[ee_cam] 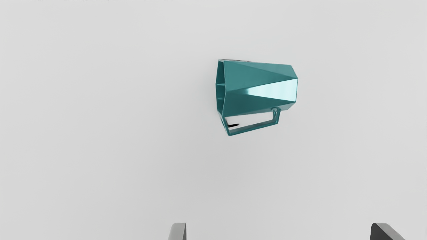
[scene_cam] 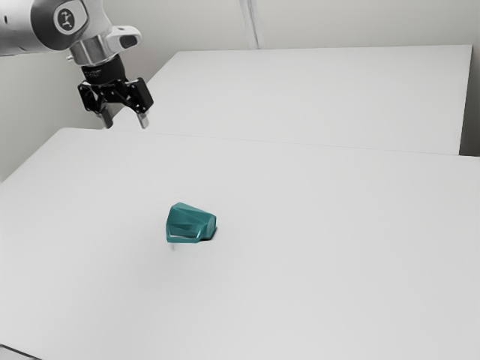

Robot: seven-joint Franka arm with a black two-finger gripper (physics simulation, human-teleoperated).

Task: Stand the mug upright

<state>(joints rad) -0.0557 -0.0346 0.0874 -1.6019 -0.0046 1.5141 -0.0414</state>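
Alone on its side, a teal faceted mug (scene_cam: 191,223) lies on the white tabletop (scene_cam: 300,292), well apart from the tool (scene_cam: 125,122), which hangs above the surface toward the exterior view's left. The mug's open mouth (ee_cam: 221,88) faces the exterior view's left, its narrower base the exterior view's right. In the wrist view, the mug lies beyond the fingertips, off the middle of the gap between them, with its angular handle (ee_cam: 253,129) on the side nearer the tool. One facet (ee_cam: 277,91) catches a pale gleam. The tool's two gray fingers (ee_cam: 178,233) stand wide apart, with nothing between them and neither one touching the mug. Above the tool, the white arm (scene_cam: 19,28) enters from the exterior view's upper left. Behind the tabletop, a second broad white surface (scene_cam: 322,97) stretches toward a pale wall (scene_cam: 360,22).
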